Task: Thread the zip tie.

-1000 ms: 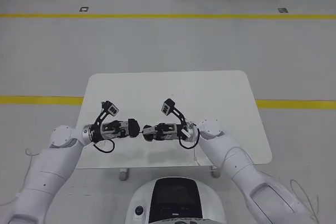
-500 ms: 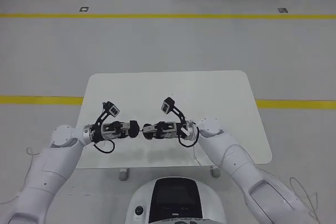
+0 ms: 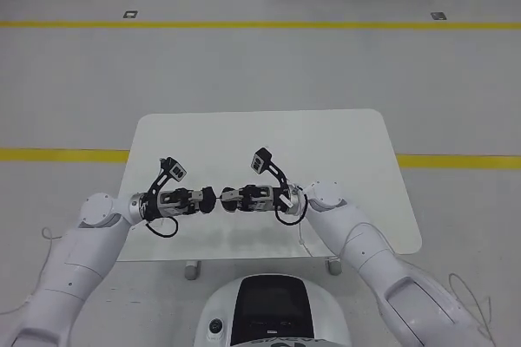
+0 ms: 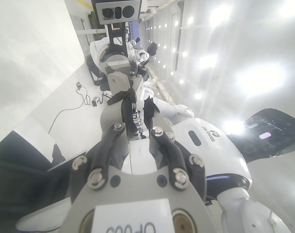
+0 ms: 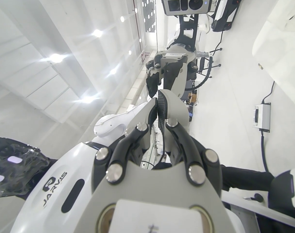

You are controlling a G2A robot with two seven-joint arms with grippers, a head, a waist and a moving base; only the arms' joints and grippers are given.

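Note:
Above the front half of the white table [image 3: 330,147], my two grippers meet tip to tip. My right gripper [image 3: 227,196] [image 5: 157,100] has its fingers pressed together. In the left wrist view a short black strip [image 4: 114,99], apparently the zip tie, sticks sideways out of the right gripper's [image 4: 129,93] tips. My left gripper [image 3: 212,198] [image 4: 138,101] is nearly closed, with a small gap between its black pads [image 4: 128,115]. The right gripper's tip sits at the mouth of the left gripper [image 5: 160,83]. The rest of the tie is hidden.
Both arms hover over the table's near edge [image 3: 269,253]. The tabletop behind them is bare white. A yellow floor line [image 3: 52,154] runs behind the table on both sides.
The right gripper has shifted slightly away from the robot's body and come level with the left gripper. The tips are now closer together. The left arm has barely moved.

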